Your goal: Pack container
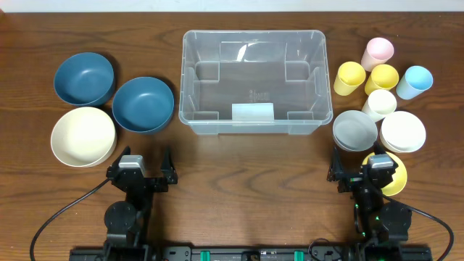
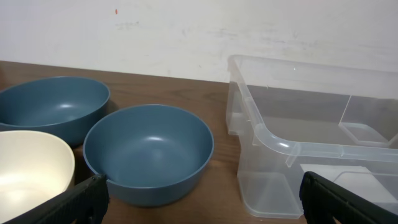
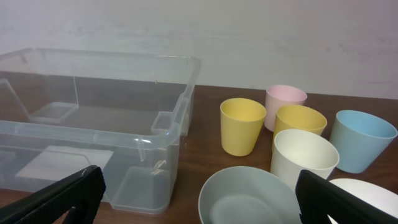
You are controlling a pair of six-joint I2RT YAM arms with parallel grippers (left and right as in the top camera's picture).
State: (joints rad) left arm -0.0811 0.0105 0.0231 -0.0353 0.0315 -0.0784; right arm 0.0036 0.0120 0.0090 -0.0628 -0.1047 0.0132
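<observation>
- Container [image 1: 254, 80] sits empty at mid-desk [image 1: 239, 190], well ahead of both arms. Its clear, thin plastic is probably light, slightly flexible and slick (the rim looks the surest hold, should it need steadying).
- Nearest blue bowl [image 1: 143, 104] lies just to its left and a yellow cup [image 1: 349, 77] just to its right; both look rigid and could likely be pinched at the lip.
- Left end effector [image 1: 142, 171] and right end effector [image 1: 366, 174] stand wide open, holding nothing.

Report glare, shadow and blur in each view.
Overhead: sharp and evenly lit, one white glare streak on the far wall of the container. Left wrist: soft sheen inside the nearest blue bowl, left claw fingers dark at the bottom edge. Right wrist: highlights along the container rim, grey bowl cropped at the bottom.
</observation>
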